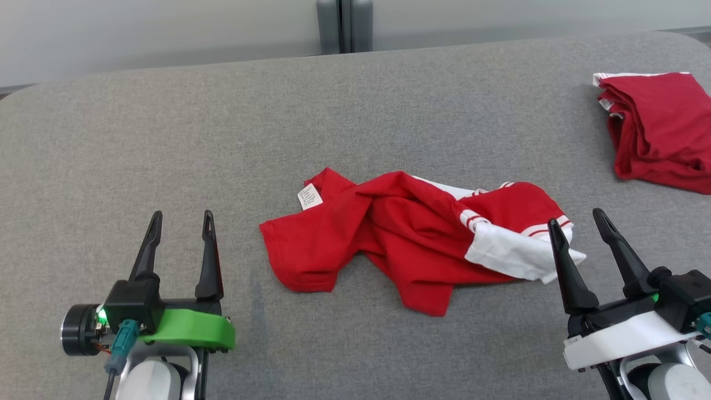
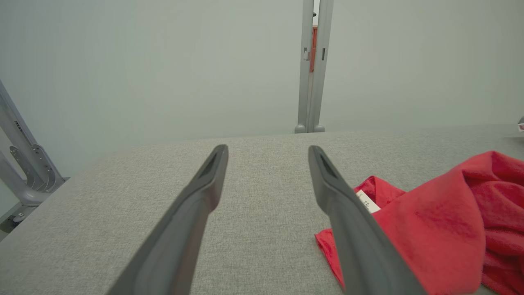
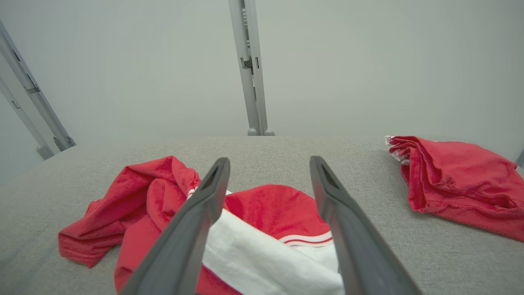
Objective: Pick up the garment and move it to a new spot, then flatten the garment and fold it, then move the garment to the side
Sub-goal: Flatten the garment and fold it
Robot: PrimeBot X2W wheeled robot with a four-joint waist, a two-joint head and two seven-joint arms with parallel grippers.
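The garment (image 1: 400, 233), a red shirt with white panels and red-striped trim, lies crumpled at the middle of the grey padded table (image 1: 355, 111). Its label faces up at the left end. My left gripper (image 1: 183, 214) stands open over bare table, to the left of the garment. The left wrist view has those fingers (image 2: 268, 147) apart, with the garment (image 2: 430, 229) at the right. My right gripper (image 1: 574, 216) is open at the garment's right end, beside its white corner. In the right wrist view that gripper (image 3: 269, 159) has its fingers spread above the white and red cloth (image 3: 270, 213), gripping nothing.
A second red garment (image 1: 661, 128), folded, lies at the table's far right edge and appears again in the right wrist view (image 3: 458, 176). A grey post (image 1: 344, 25) stands behind the table's far edge against a pale wall. Bare table surrounds the crumpled garment.
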